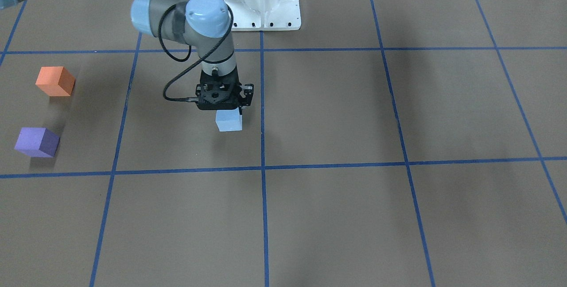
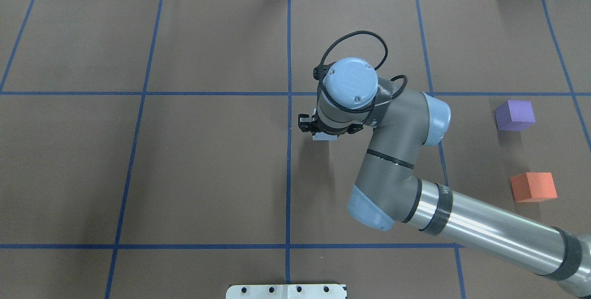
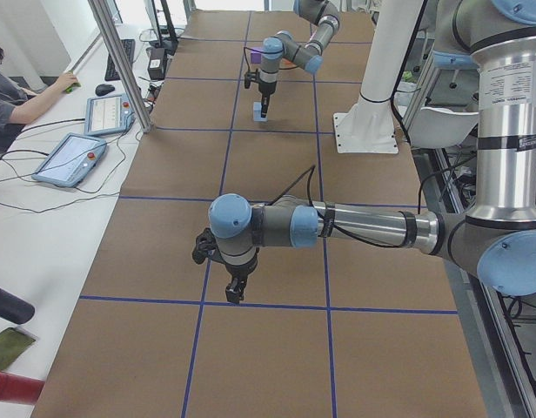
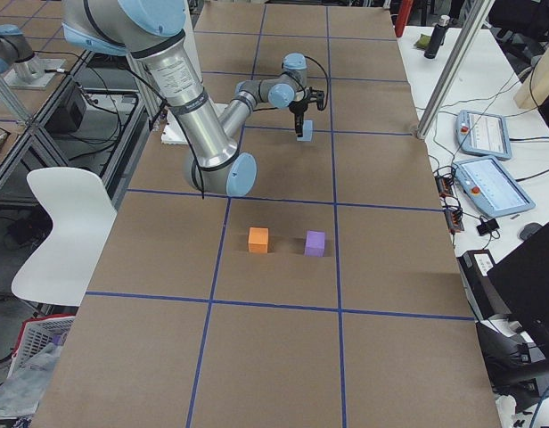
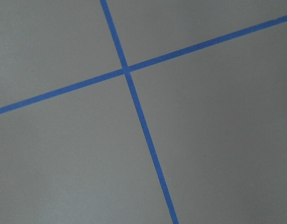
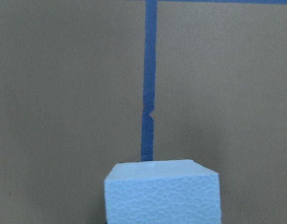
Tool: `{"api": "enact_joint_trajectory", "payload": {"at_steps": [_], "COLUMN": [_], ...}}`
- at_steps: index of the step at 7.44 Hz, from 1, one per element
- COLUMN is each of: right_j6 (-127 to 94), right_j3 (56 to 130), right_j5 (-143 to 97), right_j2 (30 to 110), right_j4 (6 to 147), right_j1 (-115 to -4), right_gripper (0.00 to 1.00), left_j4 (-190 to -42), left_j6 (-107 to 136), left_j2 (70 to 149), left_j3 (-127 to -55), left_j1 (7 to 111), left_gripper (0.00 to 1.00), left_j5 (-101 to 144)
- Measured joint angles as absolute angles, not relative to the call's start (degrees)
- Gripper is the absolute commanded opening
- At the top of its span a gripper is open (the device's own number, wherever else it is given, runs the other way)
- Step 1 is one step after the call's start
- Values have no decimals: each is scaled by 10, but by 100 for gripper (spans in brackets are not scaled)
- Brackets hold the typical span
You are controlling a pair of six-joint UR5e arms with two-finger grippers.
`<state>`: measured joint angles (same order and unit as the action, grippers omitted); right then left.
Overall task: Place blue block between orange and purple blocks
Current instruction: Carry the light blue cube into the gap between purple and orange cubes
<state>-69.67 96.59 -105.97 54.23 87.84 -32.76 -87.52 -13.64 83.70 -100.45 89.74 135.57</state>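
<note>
One step in hand: grasping blue block [image 1: 229, 123], mid-table, directly under right gripper [image 1: 229, 110]; already clamped. Next calls for carry into gap between orange block [image 1: 55, 81] and purple block [image 1: 37, 141].

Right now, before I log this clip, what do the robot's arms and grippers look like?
Both arms match: the right arm and left arm have silver tubes with black bands, grey joints and light blue round caps. The right gripper and left gripper are black. A black cable loops at the right wrist.
</note>
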Motion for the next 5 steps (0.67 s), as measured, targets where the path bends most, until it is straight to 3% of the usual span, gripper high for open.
{"api": "enact_joint_trajectory", "payload": {"at_steps": [3,5], "right_j6": [-585,-491], "right_j3": [1079,1112], "right_j5": [-1141,-1185], "right_j2": [694,799], "right_j4": [877,865], "right_j1": [-441,-518], "right_gripper": [0,0], "left_j4": [-917,-919], "left_j6": [-97,-95], "left_j2": [824,818], "left_j3": [-1009,-1018], "left_j1": [898,898], "left_gripper": [100,100], "left_j5": [1359,1360]}}
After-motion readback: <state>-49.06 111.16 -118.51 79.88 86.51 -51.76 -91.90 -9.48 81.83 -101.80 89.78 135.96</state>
